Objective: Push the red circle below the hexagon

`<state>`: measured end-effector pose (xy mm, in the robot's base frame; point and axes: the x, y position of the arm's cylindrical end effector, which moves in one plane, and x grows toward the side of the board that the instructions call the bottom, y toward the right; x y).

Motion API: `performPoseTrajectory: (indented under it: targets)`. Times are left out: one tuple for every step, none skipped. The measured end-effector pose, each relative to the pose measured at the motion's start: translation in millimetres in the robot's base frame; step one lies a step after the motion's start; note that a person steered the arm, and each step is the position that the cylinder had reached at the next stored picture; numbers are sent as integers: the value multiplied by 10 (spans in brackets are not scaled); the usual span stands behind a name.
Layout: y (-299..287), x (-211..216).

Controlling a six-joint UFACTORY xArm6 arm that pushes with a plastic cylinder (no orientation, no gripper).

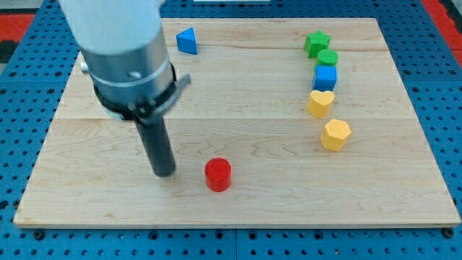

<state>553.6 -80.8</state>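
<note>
The red circle (217,175) lies on the wooden board near the view's bottom, a little left of centre. The yellow hexagon (336,134) lies to the view's right, higher than the red circle and well apart from it. My tip (164,173) rests on the board just left of the red circle, with a small gap between them. The arm's grey body rises above it toward the view's top left.
A column of blocks stands above the hexagon at the view's right: a yellow heart (320,103), a blue cube (325,76), a green circle (328,58) and a green star (316,42). A blue triangle (187,40) lies near the top edge.
</note>
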Motion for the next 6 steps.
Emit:
performPoseTrajectory:
  targets:
    - [955,35]
    - [1917,35]
    - [1498,-16]
    - [1262,-205]
    - [1759,-260]
    - [2004,-259]
